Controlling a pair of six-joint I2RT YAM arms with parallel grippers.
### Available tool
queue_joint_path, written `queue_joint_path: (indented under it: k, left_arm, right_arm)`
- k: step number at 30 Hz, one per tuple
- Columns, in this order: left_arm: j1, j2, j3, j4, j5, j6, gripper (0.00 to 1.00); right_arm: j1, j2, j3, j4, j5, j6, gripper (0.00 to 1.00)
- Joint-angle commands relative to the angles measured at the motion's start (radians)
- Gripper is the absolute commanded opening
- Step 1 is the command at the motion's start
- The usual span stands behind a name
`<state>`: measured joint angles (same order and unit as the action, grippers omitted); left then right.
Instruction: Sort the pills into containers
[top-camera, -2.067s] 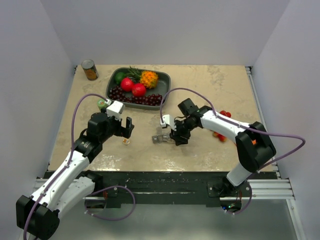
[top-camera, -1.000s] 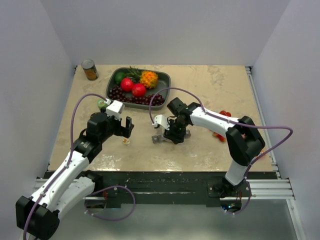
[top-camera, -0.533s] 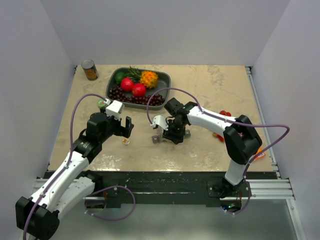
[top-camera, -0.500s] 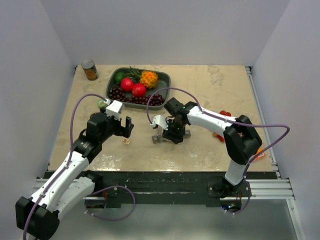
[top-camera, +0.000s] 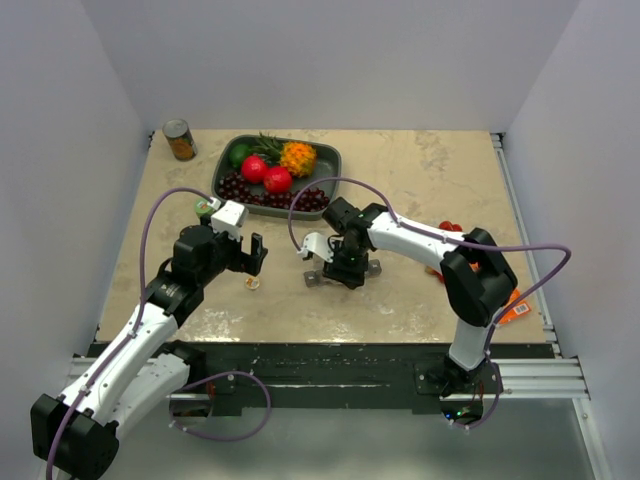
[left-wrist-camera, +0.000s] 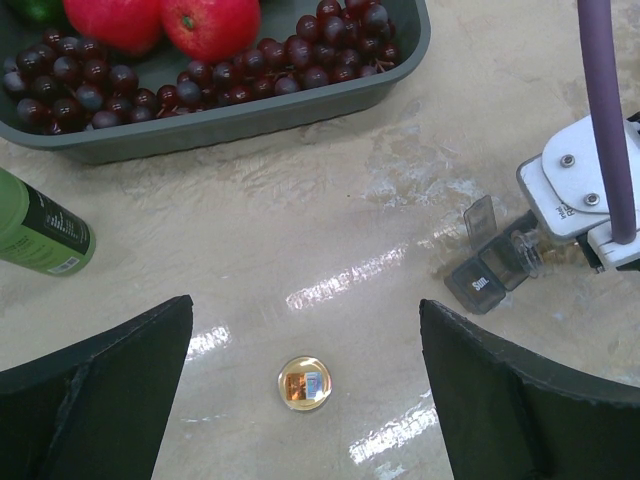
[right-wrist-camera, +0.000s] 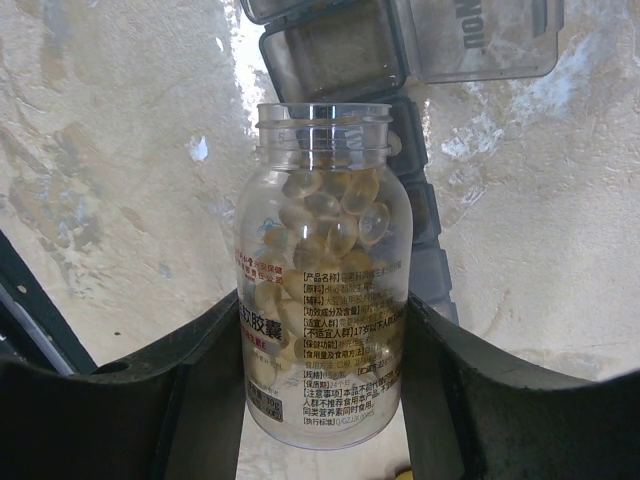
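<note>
Near the middle of the worktop (top-camera: 440, 165), a little toward its near edge, we see the containers (top-camera: 318, 279): a narrow strip of smoky grey, half-transparent plastic with small square compartments in one row. The right arm covers most of it from above. From the left wrist we make out one end of the strip (left-wrist-camera: 487, 282), with a lid standing open and a dark compartment that bears a small label. From the right wrist we see an open compartment (right-wrist-camera: 335, 52) with its clear, lettered lid folded out to one side, and more of the row running on under the bottle. We cannot tell whether anything lies in the open compartment.

Our right gripper (right-wrist-camera: 322, 310) pinches a clear pill bottle (right-wrist-camera: 322, 200) by its labelled body, one finger on each side. Its uncapped mouth sits just beside the open compartment, and the bottle holds pale yellow pills (right-wrist-camera: 330, 225).

Our left gripper (left-wrist-camera: 303, 308) hangs over the worktop with its fingers spread wide, holding nothing. Below it lies a small round amber piece (left-wrist-camera: 305, 384); pill or cap, we cannot tell.

Toward the far edge, a dark grey fruit tray (top-camera: 331, 160) holds dark grapes (left-wrist-camera: 230, 85) and red fruits (top-camera: 266, 173). A green bottle (left-wrist-camera: 40, 235) lies in front of the tray, and a tin can (top-camera: 180, 140) stands at the far left corner.
</note>
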<state>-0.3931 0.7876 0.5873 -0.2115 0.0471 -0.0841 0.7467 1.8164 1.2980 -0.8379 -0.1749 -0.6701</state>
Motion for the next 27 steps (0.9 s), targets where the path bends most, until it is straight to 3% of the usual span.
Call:
queue_joint_path:
  k: [1, 27]
  left_arm:
    - [0.005, -0.014, 0.043, 0.015, -0.012, 0.024, 0.99]
    - [0.005, -0.021, 0.043, 0.017, -0.01, 0.026, 1.0]
  right_arm:
    - [0.013, 0.006, 0.053, -0.027, 0.023, 0.02, 0.0]
    - [0.045, 0.06, 0.124, -0.098, 0.071, 0.053, 0.0]
